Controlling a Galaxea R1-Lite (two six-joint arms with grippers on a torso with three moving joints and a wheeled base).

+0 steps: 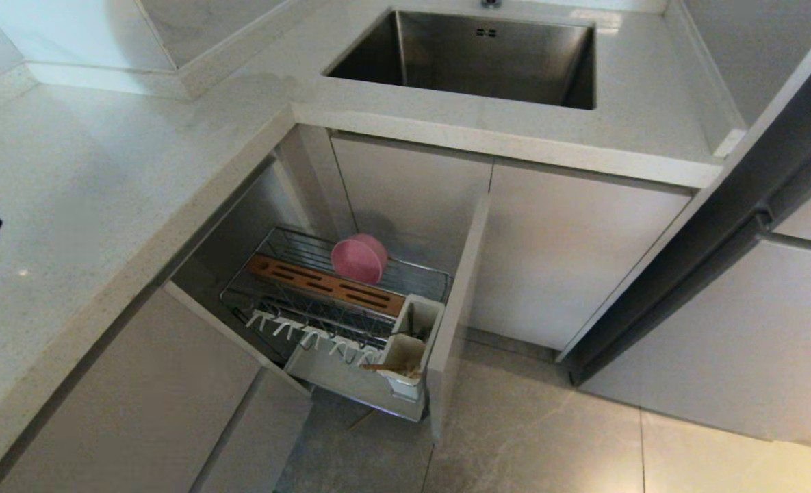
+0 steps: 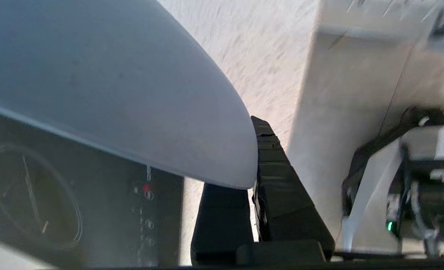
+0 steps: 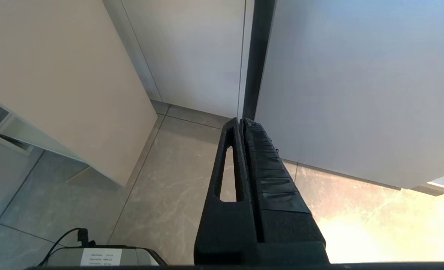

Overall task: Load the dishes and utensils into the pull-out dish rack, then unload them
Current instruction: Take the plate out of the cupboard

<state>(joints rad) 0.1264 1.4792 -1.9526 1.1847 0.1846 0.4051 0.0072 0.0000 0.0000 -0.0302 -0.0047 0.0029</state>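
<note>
Here, a chrome wire pull-out dish rack [image 1: 350,308] juts from a pale, speckled stone counter [image 1: 104,205] beside a brushed steel sink [image 1: 473,55]. A smooth, matte pink bowl [image 1: 358,258] stands on edge in the rack's far side, just behind a slotted brown wooden strip [image 1: 326,284]. White plastic prongs [image 1: 309,335] line the near side, and light wooden chopsticks [image 1: 388,368] lie in the white utensil cup [image 1: 412,342] at the rack's front corner. In the left wrist view, the left gripper [image 2: 252,180] has its ridged black fingers pinched on the thin rim of a round, deep, light-blue bowl [image 2: 105,93], above a glossy black cooktop [image 2: 57,210]. The right gripper [image 3: 242,125] hangs near the grey tiled floor [image 3: 162,195], fingers pressed together, holding nothing.
</note>
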